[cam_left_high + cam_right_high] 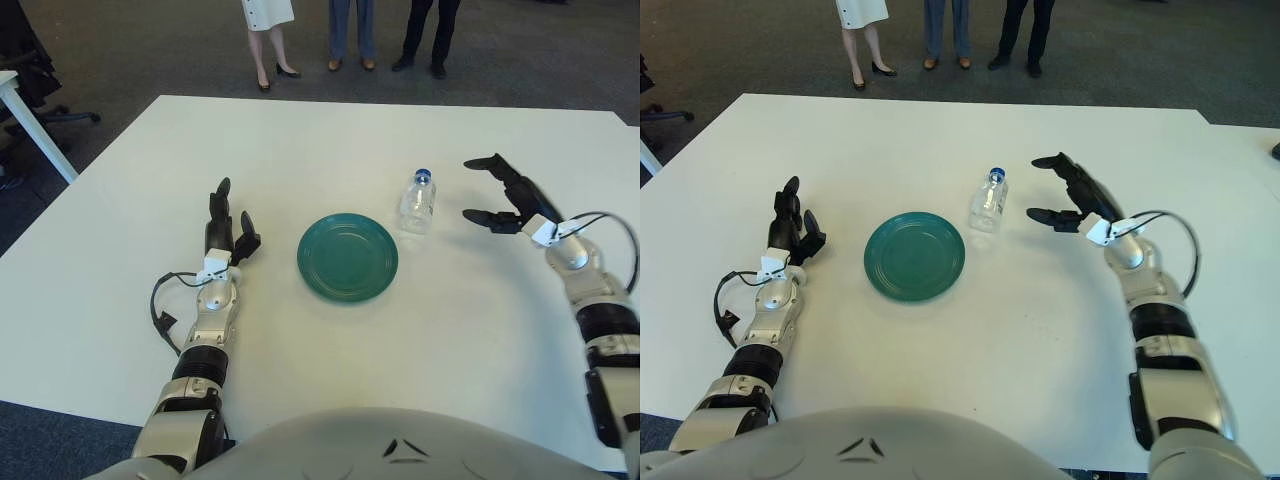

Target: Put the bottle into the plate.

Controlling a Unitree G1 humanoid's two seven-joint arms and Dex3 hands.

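Right hand (500,195) spread wide, empty, just right of bottle (416,203). Bottle upright on bench (300,140), beyond green plate (347,257), at its far-right rim. Nearer by far than left hand (225,235), open left of plate.

Each robot hand, left (228,225) and right (508,195), has three black fingers on a silver jointed forearm with black bands, a white wrist tag and looping black cable.

Bottle (416,202) on table (300,150), just behind-right of plate (347,257).
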